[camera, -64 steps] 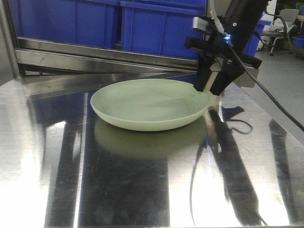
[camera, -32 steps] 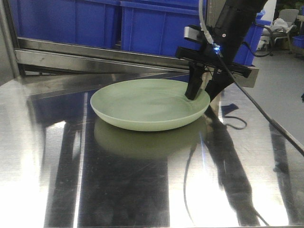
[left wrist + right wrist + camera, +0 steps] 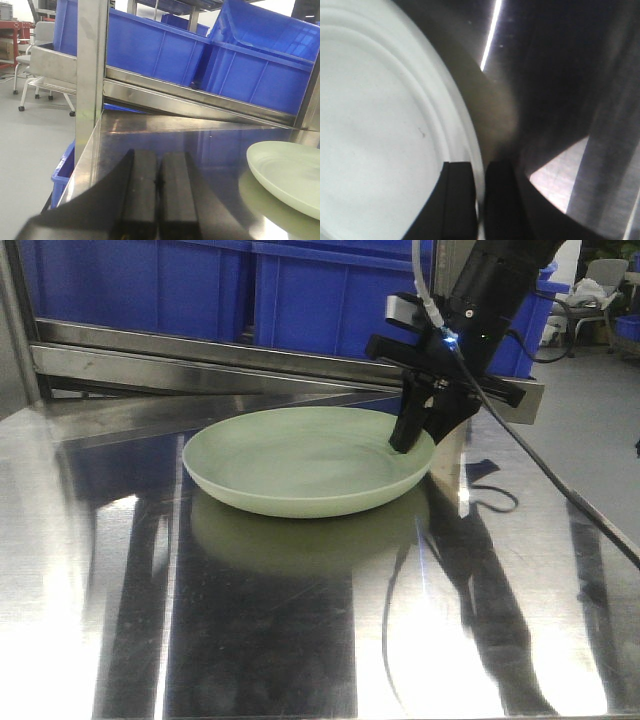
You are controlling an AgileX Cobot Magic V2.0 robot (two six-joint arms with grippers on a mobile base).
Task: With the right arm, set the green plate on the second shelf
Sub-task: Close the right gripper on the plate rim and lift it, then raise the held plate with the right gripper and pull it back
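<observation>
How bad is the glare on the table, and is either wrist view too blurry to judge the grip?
Front view: white glare washes out the near corners of the table; the plate is evenly lit and sharp. Right wrist view: soft but usable, the plate rim shows between the fingers of the right gripper. Left wrist view: left gripper blurred, bins behind sharp.

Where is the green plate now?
Front view: the green plate lies on the steel table, before the blue bins, its right rim pinched by the right gripper.

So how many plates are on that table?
1: a green plate on the steel table, its rim pinched by the right end effector. No other plate shows.
</observation>
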